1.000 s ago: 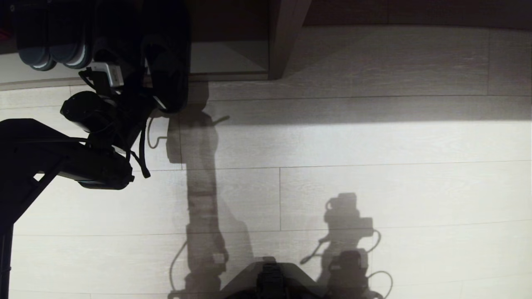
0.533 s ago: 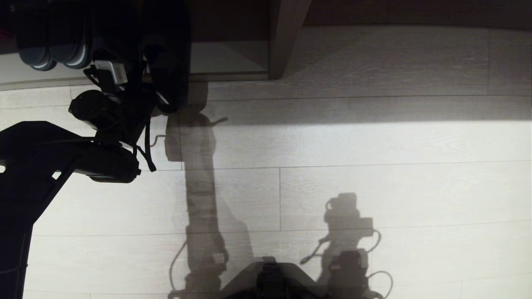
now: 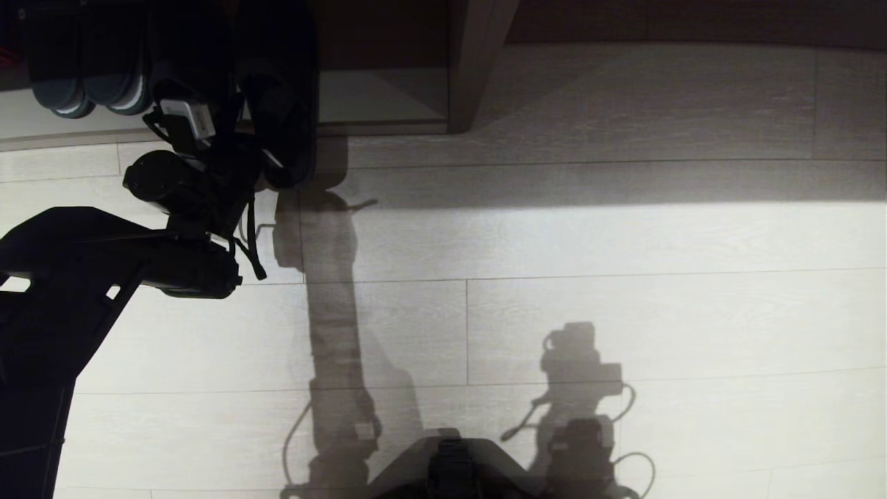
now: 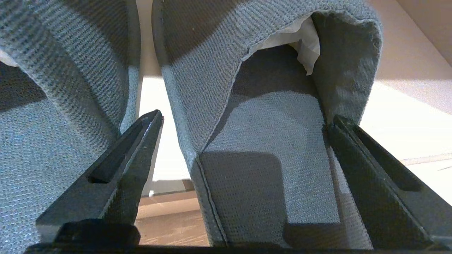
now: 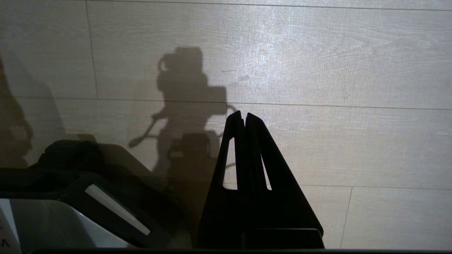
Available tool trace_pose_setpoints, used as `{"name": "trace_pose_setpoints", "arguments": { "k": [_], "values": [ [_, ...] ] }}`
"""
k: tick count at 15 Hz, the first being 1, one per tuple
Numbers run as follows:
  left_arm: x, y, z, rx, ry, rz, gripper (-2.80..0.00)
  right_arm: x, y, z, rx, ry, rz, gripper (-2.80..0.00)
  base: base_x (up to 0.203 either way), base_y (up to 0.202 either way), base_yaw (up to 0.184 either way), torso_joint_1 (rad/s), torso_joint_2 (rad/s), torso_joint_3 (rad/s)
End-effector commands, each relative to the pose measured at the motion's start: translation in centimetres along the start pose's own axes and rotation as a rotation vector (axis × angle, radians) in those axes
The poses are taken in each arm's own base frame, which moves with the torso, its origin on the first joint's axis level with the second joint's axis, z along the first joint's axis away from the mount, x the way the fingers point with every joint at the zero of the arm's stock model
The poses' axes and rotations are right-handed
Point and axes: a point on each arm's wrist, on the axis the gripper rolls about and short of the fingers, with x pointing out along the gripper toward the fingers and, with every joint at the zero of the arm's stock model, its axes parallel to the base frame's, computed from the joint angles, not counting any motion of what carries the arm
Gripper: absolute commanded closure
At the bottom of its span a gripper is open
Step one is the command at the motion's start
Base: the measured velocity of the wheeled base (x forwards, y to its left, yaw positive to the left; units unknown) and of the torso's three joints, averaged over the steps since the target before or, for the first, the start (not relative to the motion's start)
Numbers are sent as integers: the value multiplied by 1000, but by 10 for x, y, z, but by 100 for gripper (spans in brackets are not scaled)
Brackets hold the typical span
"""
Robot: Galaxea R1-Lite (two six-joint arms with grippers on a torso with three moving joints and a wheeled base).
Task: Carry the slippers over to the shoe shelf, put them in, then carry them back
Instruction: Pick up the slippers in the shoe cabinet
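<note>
Left tool (image 4: 243, 130) spread wide, straddling one of the slippers (image 4: 261, 148) at the shoe shelf (image 3: 374, 97); right tool (image 5: 244, 114) closed, empty, above floor (image 5: 317, 53).

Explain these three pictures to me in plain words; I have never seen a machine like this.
This is a wheeled robot with two arms, each ending in a two-fingered gripper.

The head view looks down from the robot's head at a pale plank floor. The dark left arm reaches to the shoe shelf, where another dark pair also sits.

The left wrist view looks out from behind the left gripper. Its jaws are open and straddle one of the grey-blue slippers, with one finger in the gap between the pair. It does not look clamped.

The right wrist view shows the right gripper, shut and empty, parked above the floor.
</note>
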Motion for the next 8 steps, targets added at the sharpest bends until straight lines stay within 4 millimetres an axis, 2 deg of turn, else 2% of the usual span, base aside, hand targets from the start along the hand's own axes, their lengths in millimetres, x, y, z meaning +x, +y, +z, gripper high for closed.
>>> {"name": "trace_pose_setpoints", "arguments": {
  "k": [1,2,3,8],
  "values": [
    [0,0,-1,-1,-5,-2,-280,0,0,0,0,-1,0,0,0,0,0,0,0,0],
    [1,0,0,4,-9,-3,-280,0,0,0,0,-1,0,0,0,0,0,0,0,0],
    [1,1,1,3,-12,-3,0,0,0,0,0,-1,2,0,0,0,0,0,0,0],
    [3,2,14,-3,-30,-2,0,0,0,0,0,-1,0,0,0,0,0,0,0,0]
  ]
}}
